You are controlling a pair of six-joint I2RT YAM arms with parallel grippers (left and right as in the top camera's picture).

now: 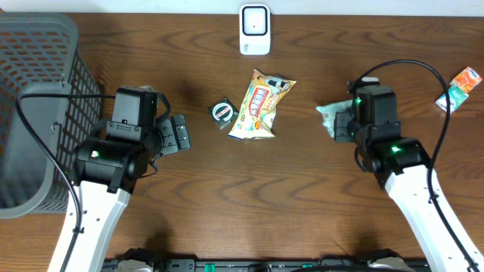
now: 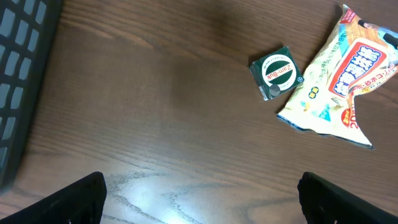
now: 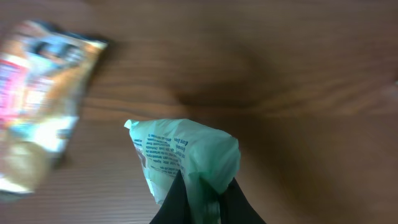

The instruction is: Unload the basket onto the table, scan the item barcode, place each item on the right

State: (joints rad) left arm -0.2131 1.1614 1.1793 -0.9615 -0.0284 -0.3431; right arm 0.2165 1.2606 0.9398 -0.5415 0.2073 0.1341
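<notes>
Pinches pale green packet (image 3: 186,152) in clamped right gripper (image 3: 200,200), right of snack bag (image 1: 259,106) on dark wood table (image 1: 302,215). Holds left gripper (image 2: 205,199) spread wide, empty, beside grey basket (image 1: 38,91); white scanner (image 1: 255,30) at far edge

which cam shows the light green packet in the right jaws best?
Right wrist: light green packet close up, print visible, pinched in shut jaws. Overhead: only a corner past the right gripper. Left wrist: absent.

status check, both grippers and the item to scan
Left gripper open, empty. Right gripper shut on green packet. Scanner ahead, path looks clear; snack bag off to one side.
</notes>
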